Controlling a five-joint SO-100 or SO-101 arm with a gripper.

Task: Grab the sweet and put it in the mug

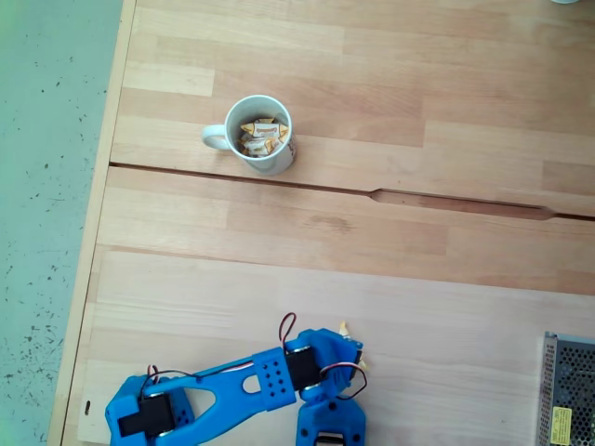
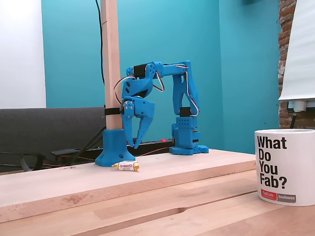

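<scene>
Down near the bottom edge of a fixed view, the blue plastic two-finger gripper (image 1: 346,327) barely clears the folded blue printed arm (image 1: 232,390), and a speck of yellow wrapper shows just beyond its tip. From the side, in a fixed view, the same gripper (image 2: 134,145) hangs point-down with its two tapered fingers parted a little, holding nothing. The tiny wrapped sweet with a white middle and yellow-orange twisted ends (image 2: 126,166) lies on the pale wooden table (image 2: 64,184) just below the fingertips and slightly to their left; a gap shows between tips and candy.

A blue plastic foot (image 2: 113,147) carrying an upright wooden post (image 2: 111,64) stands just beside the gripper on its left in that view, close to the sweet, so room is tight there. To the right, the arm's base (image 2: 187,137) is a little way off.

The white round ceramic mug with a small loop handle (image 1: 260,135) sits well apart, across two board seams of bare tabletop, near the table's left edge seen from above. Several similar wrapped candies (image 1: 258,135) already lie inside it. A perforated metal box (image 1: 567,390) occupies the lower right corner
</scene>
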